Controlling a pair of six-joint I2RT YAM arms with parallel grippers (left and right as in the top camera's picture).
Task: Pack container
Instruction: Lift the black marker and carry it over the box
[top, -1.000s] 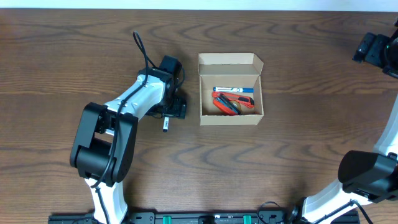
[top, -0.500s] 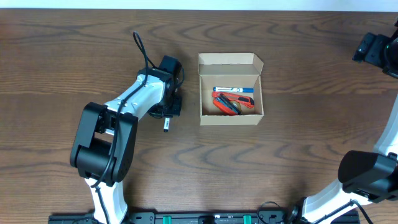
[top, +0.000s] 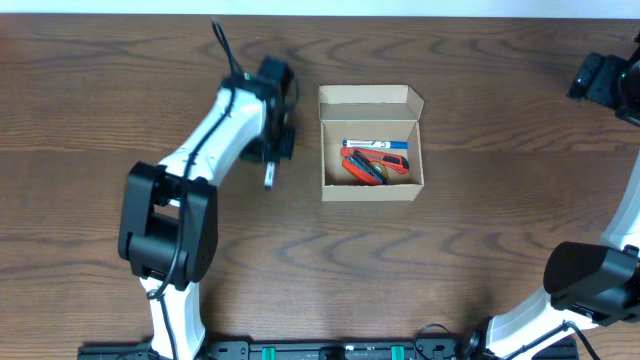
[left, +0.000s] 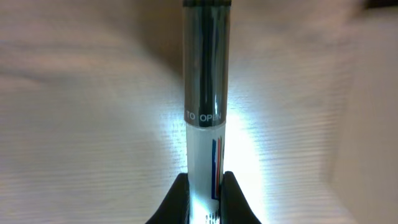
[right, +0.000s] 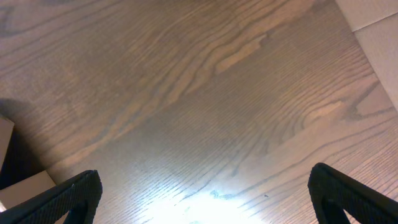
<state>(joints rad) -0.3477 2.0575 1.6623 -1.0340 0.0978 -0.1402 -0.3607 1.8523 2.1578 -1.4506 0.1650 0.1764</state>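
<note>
From above, the container stands on the brown wooden table a little right of the centre. Its lid flap is folded up at the far side, so the inside is open to view. In it lies a blue and white pen along the far wall. Just beside that, toward the near wall, is a small heap of red and black items that I cannot name with certainty. The box itself carries no print. The left gripper is just left of the container and not touching it, and a marker sticks out of it toward the near side. The right gripper is far off at the far right corner of the table.

In the left wrist view, the left gripper is closed tight on the marker, with its two black fingertips pressing the white barrel from both sides. The front part of the marker is dark, and the words "TO OPEN" can be read where the dark part meets the white. A blue and a red line run along the barrel. Behind it the wood is blurred, so I cannot tell if the marker touches the table.

In the right wrist view, the right gripper has its jaws spread wide, one black finger in each lower corner, and nothing between them. Below is wood grain with a bright reflection, and a pale surface shows in the upper right corner.
</note>
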